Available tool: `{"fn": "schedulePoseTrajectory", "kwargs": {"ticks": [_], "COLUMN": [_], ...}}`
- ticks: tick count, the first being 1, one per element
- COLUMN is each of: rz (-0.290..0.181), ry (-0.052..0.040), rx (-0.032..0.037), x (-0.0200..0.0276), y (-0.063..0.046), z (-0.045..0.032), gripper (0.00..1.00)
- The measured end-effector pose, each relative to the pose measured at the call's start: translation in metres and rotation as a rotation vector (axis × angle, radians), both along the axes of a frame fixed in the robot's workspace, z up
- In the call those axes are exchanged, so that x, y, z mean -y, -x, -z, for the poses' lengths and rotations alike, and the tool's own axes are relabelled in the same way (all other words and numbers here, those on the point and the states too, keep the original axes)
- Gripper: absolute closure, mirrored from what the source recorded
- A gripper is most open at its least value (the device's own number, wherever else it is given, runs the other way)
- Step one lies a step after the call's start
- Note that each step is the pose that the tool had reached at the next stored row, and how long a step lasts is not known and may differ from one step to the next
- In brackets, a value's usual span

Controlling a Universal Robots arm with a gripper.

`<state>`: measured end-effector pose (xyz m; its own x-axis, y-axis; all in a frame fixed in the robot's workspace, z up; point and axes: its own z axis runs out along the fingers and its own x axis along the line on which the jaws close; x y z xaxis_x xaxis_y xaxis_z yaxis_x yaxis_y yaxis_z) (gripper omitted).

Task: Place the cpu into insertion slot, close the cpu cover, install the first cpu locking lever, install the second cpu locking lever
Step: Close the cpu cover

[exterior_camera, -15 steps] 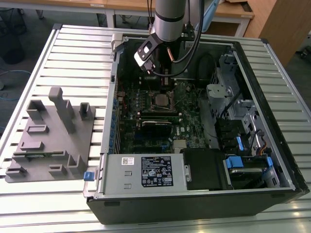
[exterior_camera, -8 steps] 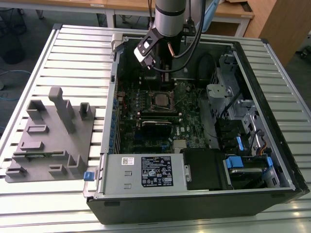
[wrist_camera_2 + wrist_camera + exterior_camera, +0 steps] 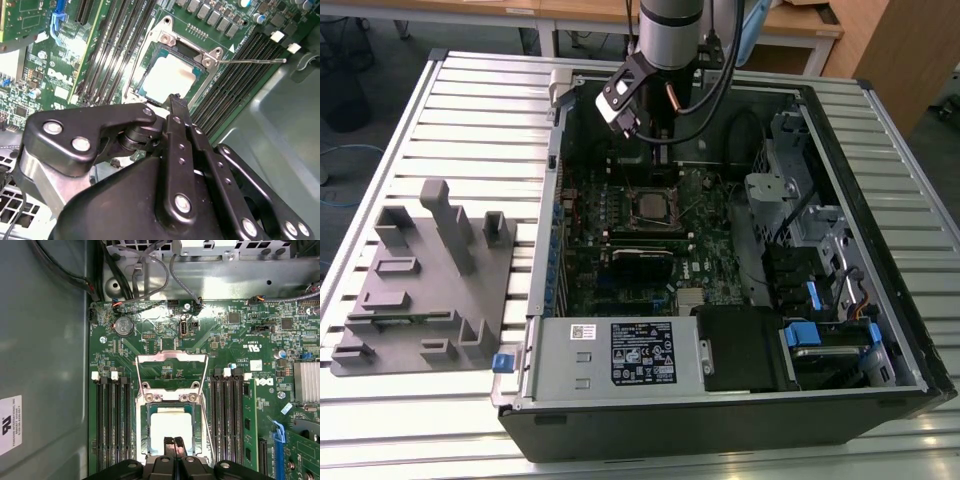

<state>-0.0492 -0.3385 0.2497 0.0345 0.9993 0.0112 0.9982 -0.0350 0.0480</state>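
The cpu (image 3: 171,426) lies flat in the insertion slot (image 3: 144,407) on the green board, its pale metal top facing up; it also shows in the second wrist view (image 3: 169,77) and the exterior view (image 3: 650,207). The cpu cover (image 3: 172,359), a silver frame with a square window, is swung open away from the slot. Thin wire locking levers (image 3: 204,405) stand raised along the socket's sides, one sticking out sideways (image 3: 250,61). My gripper (image 3: 173,444) hovers just over the cpu's edge, fingers shut together with nothing between them. It hangs above the socket in the exterior view (image 3: 660,158).
Black memory slots (image 3: 112,415) flank the socket on both sides. A silver heat sink (image 3: 306,382) and a black card (image 3: 640,262) sit nearby. The open case wall (image 3: 45,365), power supply (image 3: 620,350) and cables crowd the space. A grey fixture block (image 3: 420,270) stands at the exterior view's left.
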Motion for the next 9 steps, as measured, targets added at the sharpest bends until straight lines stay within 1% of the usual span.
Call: {"fn": "schedulePoseTrajectory", "kwargs": {"ticks": [4, 9], "rz": [0.0, 0.0], "ry": [0.0005, 0.0002], "rx": [-0.0003, -0.0001], "x": [0.0, 0.0], "y": [0.0, 0.0], "z": [-0.001, -0.0066], "gripper": [0.9, 0.9]}}
